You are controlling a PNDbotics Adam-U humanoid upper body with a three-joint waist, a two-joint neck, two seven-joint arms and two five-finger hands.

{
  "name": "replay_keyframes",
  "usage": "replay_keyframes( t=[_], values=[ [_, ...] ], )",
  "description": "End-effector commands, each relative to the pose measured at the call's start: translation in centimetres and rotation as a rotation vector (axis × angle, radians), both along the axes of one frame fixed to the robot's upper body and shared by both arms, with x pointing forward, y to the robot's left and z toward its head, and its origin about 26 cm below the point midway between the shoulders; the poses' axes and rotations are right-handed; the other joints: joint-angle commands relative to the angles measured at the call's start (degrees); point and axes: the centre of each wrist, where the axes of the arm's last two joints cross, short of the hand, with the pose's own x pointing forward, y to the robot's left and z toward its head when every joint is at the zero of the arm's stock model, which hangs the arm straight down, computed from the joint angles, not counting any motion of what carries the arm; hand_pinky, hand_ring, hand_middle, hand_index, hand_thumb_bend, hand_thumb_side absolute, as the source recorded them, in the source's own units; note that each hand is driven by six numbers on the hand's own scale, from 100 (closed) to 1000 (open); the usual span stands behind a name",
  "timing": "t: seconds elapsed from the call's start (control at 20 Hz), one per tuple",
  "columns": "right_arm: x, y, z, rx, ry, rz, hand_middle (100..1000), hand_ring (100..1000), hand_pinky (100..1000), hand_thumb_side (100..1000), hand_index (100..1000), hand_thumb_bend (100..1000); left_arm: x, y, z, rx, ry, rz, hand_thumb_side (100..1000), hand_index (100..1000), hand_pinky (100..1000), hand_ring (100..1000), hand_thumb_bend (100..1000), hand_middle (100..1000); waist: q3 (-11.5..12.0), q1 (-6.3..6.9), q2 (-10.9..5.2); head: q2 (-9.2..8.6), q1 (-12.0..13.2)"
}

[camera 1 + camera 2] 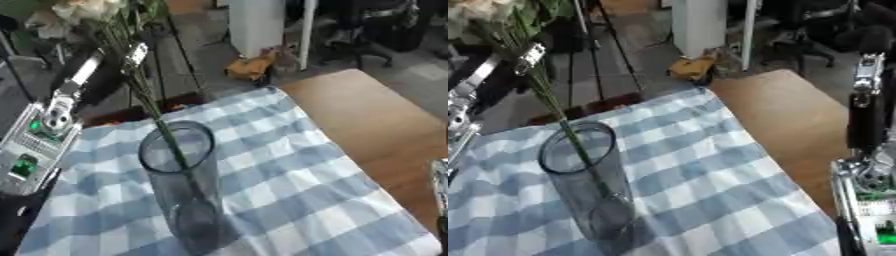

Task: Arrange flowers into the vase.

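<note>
Covering wooden table — checked cloth (blue-white).

Blue-and-white checked cloth covers the brown wooden table; the vase is clear grey-tinted glass, the flower above the black-and-silver left hand cream with a green stem

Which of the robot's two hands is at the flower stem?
The left hand, raised beyond the vase, against the stem standing in it; the right hand is at the right edge of the table, apart.
</note>
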Motion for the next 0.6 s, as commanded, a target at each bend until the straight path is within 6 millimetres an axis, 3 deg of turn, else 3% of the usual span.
replay_keyframes(
  t=[0.05, 0.6],
  values=[
    [-0.30, -0.13, 0.89, -0.023, -0.029, -0.015, 529, 836, 826, 775, 811, 100, -0.31, 0.71, 1.40, 0.027, -0.040, 0.006, 960, 456, 100, 433, 100, 417, 0.12, -0.41, -1.04, -0.70, -0.16],
    [-0.29, -0.14, 0.93, -0.020, -0.030, -0.016, 528, 837, 826, 777, 811, 100, -0.43, 0.96, 0.79, 0.084, -0.002, -0.022, 985, 575, 100, 472, 100, 475, 0.26, -0.43, -0.91, -0.68, -0.24]
  ],
)
